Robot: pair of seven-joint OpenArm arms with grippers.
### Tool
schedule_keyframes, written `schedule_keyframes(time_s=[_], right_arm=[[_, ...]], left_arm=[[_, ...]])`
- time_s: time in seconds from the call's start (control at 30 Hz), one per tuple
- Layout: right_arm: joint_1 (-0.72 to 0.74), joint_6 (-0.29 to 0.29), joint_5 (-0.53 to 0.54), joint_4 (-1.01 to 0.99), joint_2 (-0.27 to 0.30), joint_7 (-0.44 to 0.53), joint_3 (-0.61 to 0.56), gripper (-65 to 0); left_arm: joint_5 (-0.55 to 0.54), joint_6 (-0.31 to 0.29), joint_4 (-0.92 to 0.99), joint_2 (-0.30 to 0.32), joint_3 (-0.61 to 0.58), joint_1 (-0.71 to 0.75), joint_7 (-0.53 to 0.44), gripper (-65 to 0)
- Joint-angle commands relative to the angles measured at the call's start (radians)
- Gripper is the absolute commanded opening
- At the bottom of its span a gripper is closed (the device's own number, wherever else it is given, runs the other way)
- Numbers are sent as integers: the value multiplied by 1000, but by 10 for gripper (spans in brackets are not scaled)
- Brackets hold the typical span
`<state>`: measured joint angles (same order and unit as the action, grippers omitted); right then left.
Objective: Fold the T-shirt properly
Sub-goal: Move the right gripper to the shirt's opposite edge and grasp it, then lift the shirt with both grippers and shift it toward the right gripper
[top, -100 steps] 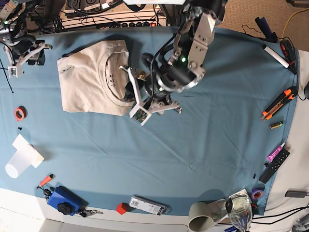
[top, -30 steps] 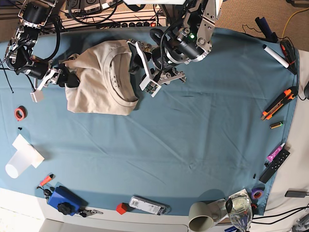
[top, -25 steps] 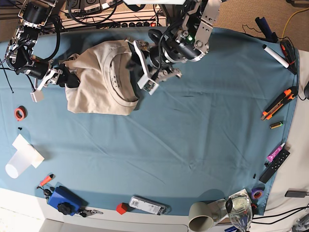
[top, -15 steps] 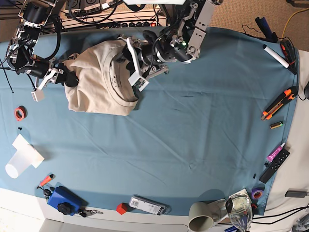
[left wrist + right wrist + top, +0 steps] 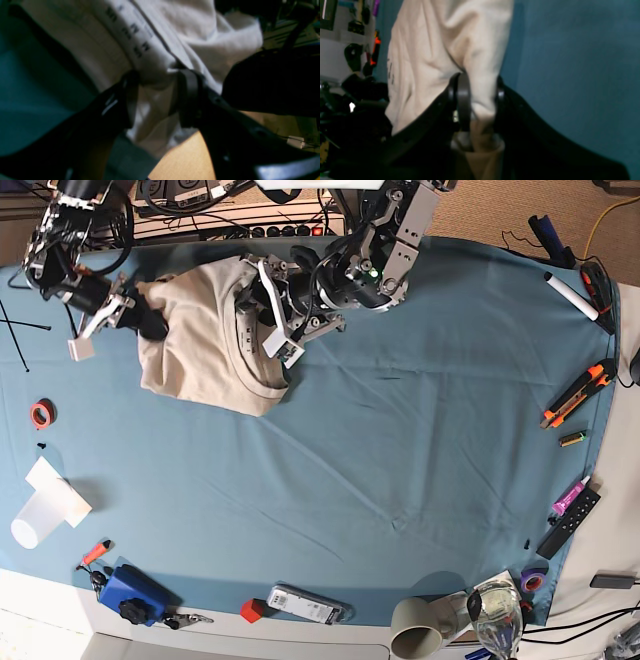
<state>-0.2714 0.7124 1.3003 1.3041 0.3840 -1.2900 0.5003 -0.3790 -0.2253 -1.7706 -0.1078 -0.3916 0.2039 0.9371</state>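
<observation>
Both arms lifted T-shirt [image 5: 205, 340] upward | left fingers [image 5: 130, 100] pinch collar | right fingers [image 5: 463, 100] clamp sleeve fold

Your left arm [image 5: 385, 250] is silver-grey plate over black joints, black cables looped around it. White bracket with a small camera board hangs off its wrist. Your right arm [image 5: 70, 240] is mostly black, same white bracket at the end, cable bundle trailing up. Left claw [image 5: 155, 97] and right claw [image 5: 476, 100] both have matte black curved fingers; one left finger carries a short white mark
</observation>
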Motion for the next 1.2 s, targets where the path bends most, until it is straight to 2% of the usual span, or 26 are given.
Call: schedule_keyframes(time_s=[0.0, 0.1, 0.33, 0.43, 0.53, 0.63, 0.93, 1.03, 1.17], right_arm=[[-28, -14, -92, -3, -8, -106, -6, -650], [-27, -14, -92, -3, -27, -106, 3, -650], [8, -14, -66, -2, -27, -106, 63, -650], [8, -14, -60, -2, -44, -106, 62, -650], [23, -14, -60, -2, -79, -106, 62, -650], [54, -14, -63, -2, -109, -106, 62, -650], [148, -14, -63, -1, -115, -106, 62, -650], [168, -14, -57, 28, -116, -106, 62, -650], [172, -14, -36, 159, -120, -106, 62, -650]], left_arm=[[-18, -8, -16, -14, -5, -10, -18, -383], [-18, -8, -16, -14, -5, -16, -17, -383], [-14, -8, -16, -14, -5, -24, -10, -384], [24, -6, -16, -13, -5, -24, -9, -383], [80, 51, -28, -12, -4, -27, 21, -384], [111, 73, -80, -6, 12, -30, 42, -384], [102, 72, -248, -5, 202, -29, 61, -384], [49, 69, -248, -2, 274, -29, 65, -384], [-39, 41, -248, 48, 327, -29, 65, -384]])
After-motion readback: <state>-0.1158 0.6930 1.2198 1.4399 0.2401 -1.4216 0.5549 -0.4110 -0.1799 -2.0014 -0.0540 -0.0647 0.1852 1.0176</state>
